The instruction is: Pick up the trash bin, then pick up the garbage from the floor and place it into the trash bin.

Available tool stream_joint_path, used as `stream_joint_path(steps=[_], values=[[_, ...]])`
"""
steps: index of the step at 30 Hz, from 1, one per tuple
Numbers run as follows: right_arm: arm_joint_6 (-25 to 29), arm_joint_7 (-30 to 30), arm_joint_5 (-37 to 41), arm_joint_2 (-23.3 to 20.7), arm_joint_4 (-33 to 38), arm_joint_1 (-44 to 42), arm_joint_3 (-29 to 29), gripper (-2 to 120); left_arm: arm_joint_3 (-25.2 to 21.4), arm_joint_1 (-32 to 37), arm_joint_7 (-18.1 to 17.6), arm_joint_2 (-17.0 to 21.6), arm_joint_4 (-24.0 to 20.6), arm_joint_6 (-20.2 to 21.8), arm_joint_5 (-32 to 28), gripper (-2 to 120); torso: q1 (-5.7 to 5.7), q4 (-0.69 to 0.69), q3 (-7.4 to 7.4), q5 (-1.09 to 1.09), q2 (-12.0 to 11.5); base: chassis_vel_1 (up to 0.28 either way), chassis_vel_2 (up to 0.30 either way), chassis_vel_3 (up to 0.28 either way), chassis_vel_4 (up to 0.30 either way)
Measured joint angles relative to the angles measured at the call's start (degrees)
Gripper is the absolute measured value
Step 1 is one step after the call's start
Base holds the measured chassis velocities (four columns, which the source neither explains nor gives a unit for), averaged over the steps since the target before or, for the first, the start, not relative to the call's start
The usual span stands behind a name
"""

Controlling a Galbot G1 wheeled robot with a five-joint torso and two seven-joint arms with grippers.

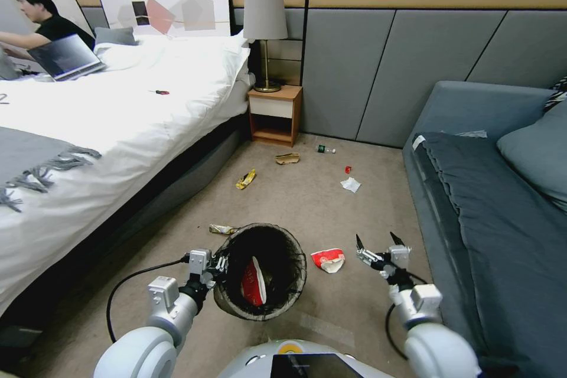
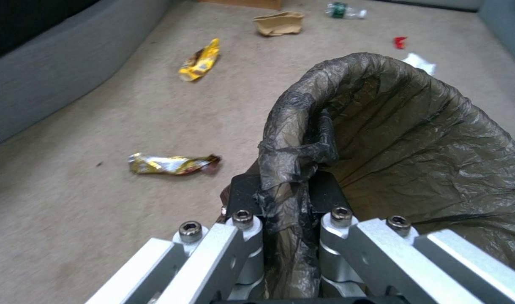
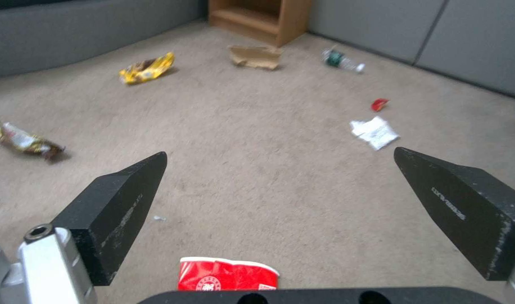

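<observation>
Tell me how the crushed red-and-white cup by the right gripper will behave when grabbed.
The red-and-white cup looks already flattened, so it will probably crumple further and feel light. Lying low on the carpet, it seems unlikely to roll. The open right gripper may need to pinch an edge.

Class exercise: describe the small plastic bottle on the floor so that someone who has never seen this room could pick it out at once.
Start at the wooden bedside table under the grey-shaded lamp. On the beige carpet just in front of it lies a small clear plastic bottle on its side, close to the grey wall panels. Its green label sets it apart; the neighbouring litter is brown cardboard, red scraps and white paper.
</observation>
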Motion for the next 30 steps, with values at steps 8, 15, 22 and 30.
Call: stream_joint_path(steps=[8, 15, 22, 30], values=[[-1.9, -7.2, 2.1, -5.8, -11.4, 10.6, -5.4, 100, -1.1, -0.2, -0.8, -0.2, 0.0, 0.6, -0.5, 7, 0.00, -0.01, 0.01, -0.01, 0.0, 0.000, 0.000, 0.000, 0.000], [-1.5, -11.9, 1.3, -9.2, -20.7, 17.0, -12.3, 100, -1.7, -1.0, -0.6, 0.2, 0.0, 0.9, -1.0, 7, 0.00, 0.01, 0.00, -0.01, 0.0, 0.000, 0.000, 0.000, 0.000], [-1.5, -16.3, -1.8, -9.7, -26.6, 20.2, -14.5, 100, -1.4, -1.4, -0.5, 1.1, 0.0, 1.1, -2.2, 7, 0.00, -0.01, 0.00, -0.02, 0.0, 0.000, 0.000, 0.000, 0.000], [-0.7, -20.3, -7.3, -8.3, -33.8, 25.9, -17.8, 100, -1.6, -1.7, -0.7, 1.3, 0.0, 1.5, -4.2, 7, 0.00, 0.00, 0.00, -0.02, 0.0, 0.000, 0.000, 0.000, 0.000]])
